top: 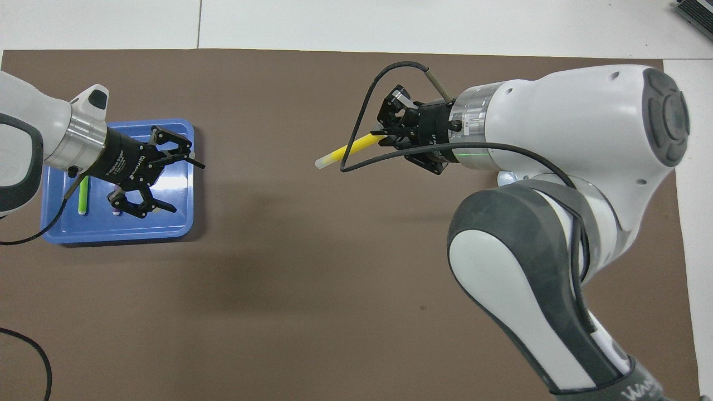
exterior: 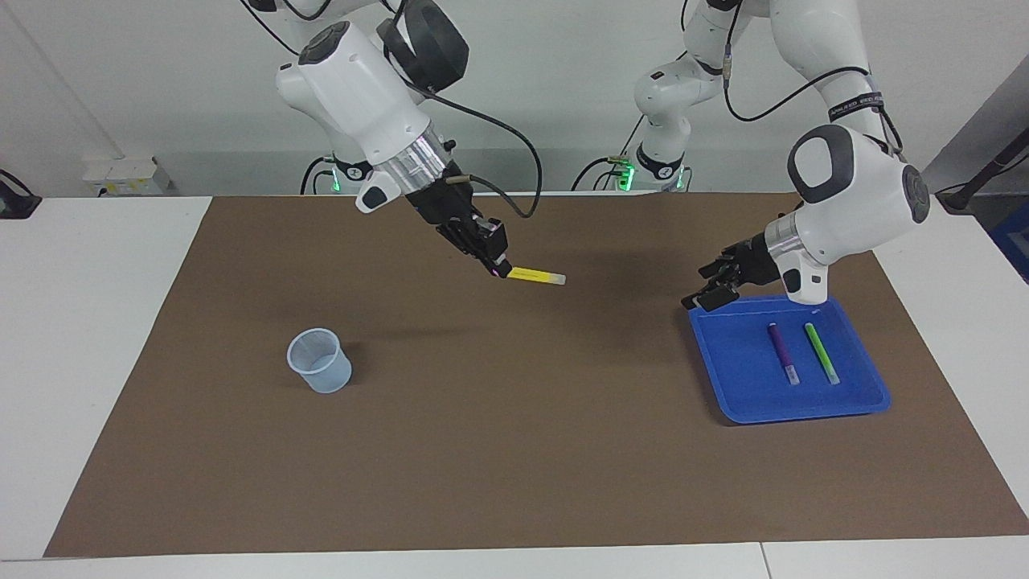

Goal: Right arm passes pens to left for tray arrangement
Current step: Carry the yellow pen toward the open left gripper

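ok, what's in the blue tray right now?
In the blue tray: a purple pen and a green pen, lying side by side, apart. In the overhead view the open left gripper covers most of the purple one.

Yellow pen [exterior: 537,276] in right end effector [exterior: 500,270]

The yellow pen [exterior: 537,276] hung level over the mat, pale end outward, pinched by its coloured end in the right hand [exterior: 500,270]. The purple pen [exterior: 781,352] and green pen [exterior: 821,352] lay side by side, apart, in the blue tray [exterior: 739,386].
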